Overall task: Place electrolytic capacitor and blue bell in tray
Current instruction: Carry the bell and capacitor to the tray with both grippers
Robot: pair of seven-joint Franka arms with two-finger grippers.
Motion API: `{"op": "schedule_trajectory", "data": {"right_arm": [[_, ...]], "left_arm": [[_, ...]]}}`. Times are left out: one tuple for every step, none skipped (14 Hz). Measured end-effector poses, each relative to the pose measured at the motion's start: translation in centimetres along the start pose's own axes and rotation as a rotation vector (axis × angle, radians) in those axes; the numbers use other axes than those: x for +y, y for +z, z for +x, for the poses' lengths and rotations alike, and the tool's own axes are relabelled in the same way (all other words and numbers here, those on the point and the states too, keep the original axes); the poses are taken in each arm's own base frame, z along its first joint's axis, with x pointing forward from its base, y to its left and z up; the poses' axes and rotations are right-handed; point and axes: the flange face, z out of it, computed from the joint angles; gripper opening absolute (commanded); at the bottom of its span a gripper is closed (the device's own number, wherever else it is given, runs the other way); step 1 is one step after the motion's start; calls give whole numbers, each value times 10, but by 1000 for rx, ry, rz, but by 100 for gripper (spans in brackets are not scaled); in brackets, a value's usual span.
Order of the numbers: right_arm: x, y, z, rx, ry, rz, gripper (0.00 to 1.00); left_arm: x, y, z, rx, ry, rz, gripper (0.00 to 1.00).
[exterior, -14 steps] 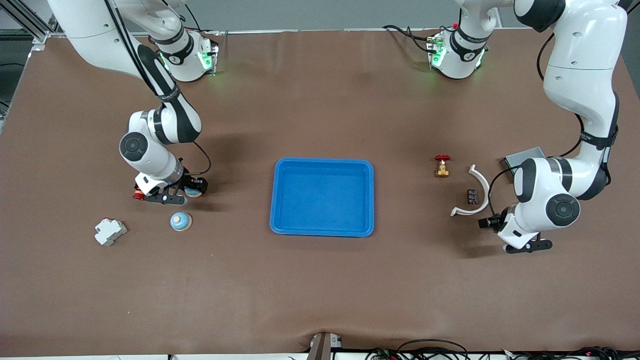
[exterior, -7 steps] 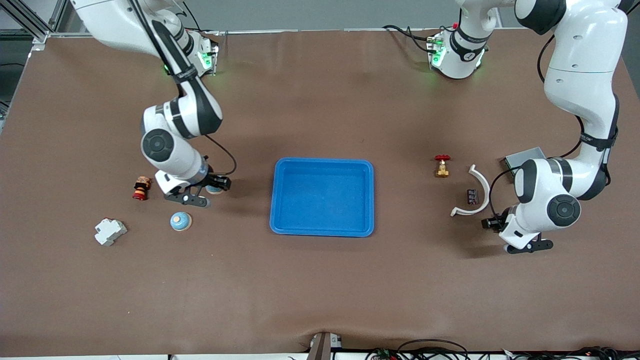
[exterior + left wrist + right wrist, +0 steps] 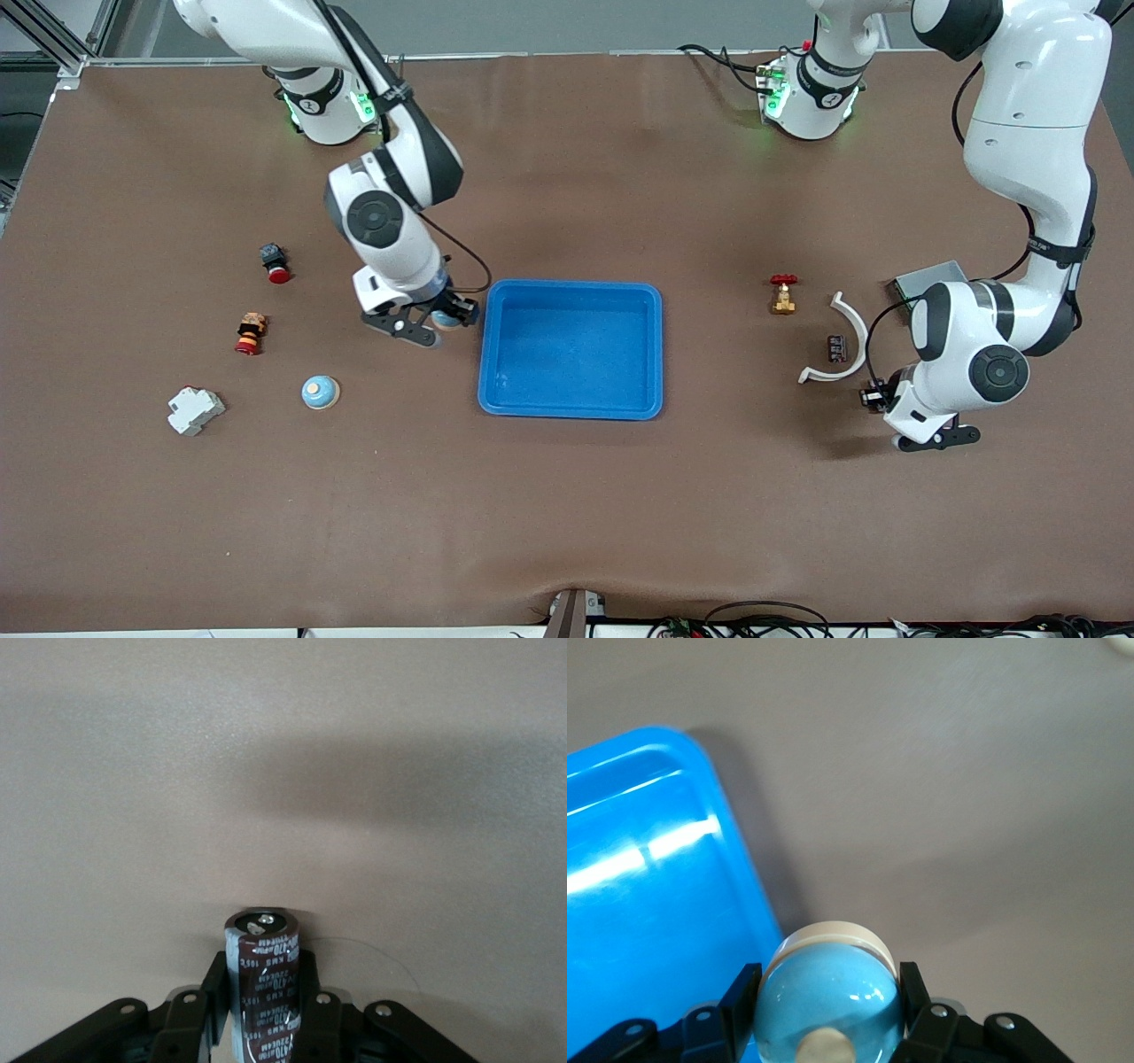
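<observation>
The bright-blue tray [image 3: 571, 285] lies mid-table. My right gripper [image 3: 447, 317] hangs just beside the tray's rim toward the right arm's end, shut on a blue bell [image 3: 446, 320]. The right wrist view shows this bell [image 3: 828, 992] with its cream base clamped between both fingers [image 3: 744, 990], the tray [image 3: 647, 886] close alongside. My left gripper [image 3: 873, 396] is low over the table toward the left arm's end. It is shut on an electrolytic capacitor [image 3: 263, 983], a dark brown cylinder with white print, pinched between the black fingers [image 3: 310, 983].
A second blue bell [image 3: 320, 392], a white breaker [image 3: 195, 410] and two red-tipped buttons [image 3: 250, 334] [image 3: 275, 261] lie toward the right arm's end. Near the left gripper are a white curved piece [image 3: 852, 317] around another dark capacitor [image 3: 835, 347], a brass valve [image 3: 783, 295] and a grey plate [image 3: 926, 279].
The right arm carried its bell from the right arm's end of the table to the tray's rim. The left gripper closed on the capacitor, hardly shifting.
</observation>
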Motion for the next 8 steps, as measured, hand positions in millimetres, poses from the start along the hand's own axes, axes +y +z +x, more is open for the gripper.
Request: {"op": "schedule_trajectory", "data": {"right_arm": [[-15, 5, -9, 1, 24, 2, 0], [-30, 11, -18, 2, 46, 4, 0], [-44, 19, -25, 2, 67, 4, 0], [-57, 28, -31, 3, 86, 5, 0], [-68, 37, -34, 3, 102, 3, 0], [-78, 48, -37, 2, 117, 0, 0], [-87, 58, -39, 1, 129, -2, 0], [-94, 67, -41, 1, 135, -4, 0]], "left_arm": [[-1, -1, 1, 2, -17, 0, 2], [-2, -2, 2, 6, -29, -1, 0], [-3, -6, 4, 14, -40, -3, 0], [-4, -11, 8, 24, -48, -7, 0], [-5, -18, 11, 35, -58, -15, 0], [-4, -24, 13, 44, -67, -25, 0], [-3, -30, 14, 48, -80, -33, 0], [-2, -39, 15, 41, -104, -38, 0]]}}
